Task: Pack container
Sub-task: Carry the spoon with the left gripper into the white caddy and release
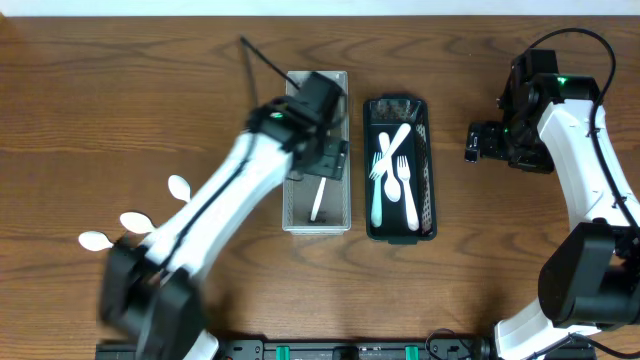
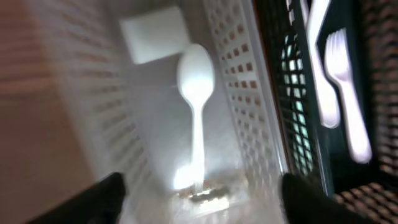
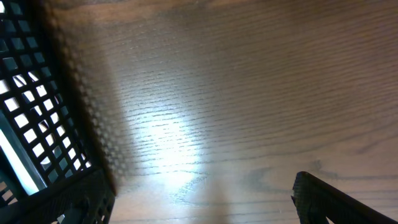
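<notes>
1. Left pincer (image 2: 199, 200), spread apart, hangs over the white plastic spoon (image 2: 196, 87) lying just below it in the white perforated basket (image 2: 244, 106)
2. A skewed lift could snag the basket wall close beside it, dragging the basket
3. Right pincer (image 3: 200, 200), also apart, holds nothing

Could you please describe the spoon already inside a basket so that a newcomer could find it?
Mid-table, a white perforated plastic basket stands beside a black plastic basket. The white plastic spoon lies inside the white basket; the black one holds white forks, and three matching spoons lie loose on the wooden table.
</notes>
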Robot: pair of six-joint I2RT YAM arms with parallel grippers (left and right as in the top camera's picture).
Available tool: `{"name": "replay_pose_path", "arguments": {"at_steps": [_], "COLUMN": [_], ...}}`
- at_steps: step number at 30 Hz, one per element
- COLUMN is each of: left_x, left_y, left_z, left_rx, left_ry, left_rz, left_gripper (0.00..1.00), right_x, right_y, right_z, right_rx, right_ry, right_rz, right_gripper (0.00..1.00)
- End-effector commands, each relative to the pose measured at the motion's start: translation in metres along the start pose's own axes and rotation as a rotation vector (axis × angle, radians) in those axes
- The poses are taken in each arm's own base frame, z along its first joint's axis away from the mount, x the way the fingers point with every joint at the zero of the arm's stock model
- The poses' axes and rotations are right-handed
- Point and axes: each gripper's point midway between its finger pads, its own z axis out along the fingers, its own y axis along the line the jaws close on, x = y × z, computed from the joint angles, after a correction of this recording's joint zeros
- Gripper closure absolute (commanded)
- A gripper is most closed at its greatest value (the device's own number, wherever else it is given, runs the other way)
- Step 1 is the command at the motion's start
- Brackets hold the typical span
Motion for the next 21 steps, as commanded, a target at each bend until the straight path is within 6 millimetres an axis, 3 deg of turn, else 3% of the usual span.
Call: {"name": "replay_pose_path", "arguments": {"at_steps": [1, 3, 5, 7, 9, 13, 21], "left_x": [-0.011, -0.001, 0.012, 0.026, 0.04, 0.065, 0.107], "left_y": [0.047, 0.088, 0.126, 0.157, 0.179, 0.207, 0.245], "left_z": [-0.065, -0.097, -0.119, -0.131, -0.131, -0.104, -0.023], "left_rx": [-0.1, -0.184, -0.245, -0.278, -0.261, -0.187, -0.148], "left_ry": [-0.147, -0.188, -0.21, -0.215, -0.193, -0.099, 0.117], "left_rz": [-0.086, -0.215, -0.352, -0.495, -0.609, -0.783, -0.976], "left_gripper": [0.09, 0.0, 0.02, 0.02, 0.02, 0.02, 0.02], "right_x": [0.001, 0.0, -0.001, -0.002, -0.002, -0.002, -0.001], "right_y": [0.004, 0.004, 0.004, 0.005, 0.005, 0.005, 0.004], "right_z": [-0.003, -0.003, -0.003, -0.003, -0.003, -0.003, -0.003], "right_rx": [-0.006, -0.007, -0.008, -0.008, -0.008, -0.008, -0.008], "right_ry": [-0.009, -0.012, -0.016, -0.018, -0.019, -0.018, -0.016], "right_rz": [-0.025, -0.025, -0.025, -0.024, -0.024, -0.024, -0.025], "right_gripper": [0.01, 0.01, 0.01, 0.01, 0.01, 0.01, 0.01]}}
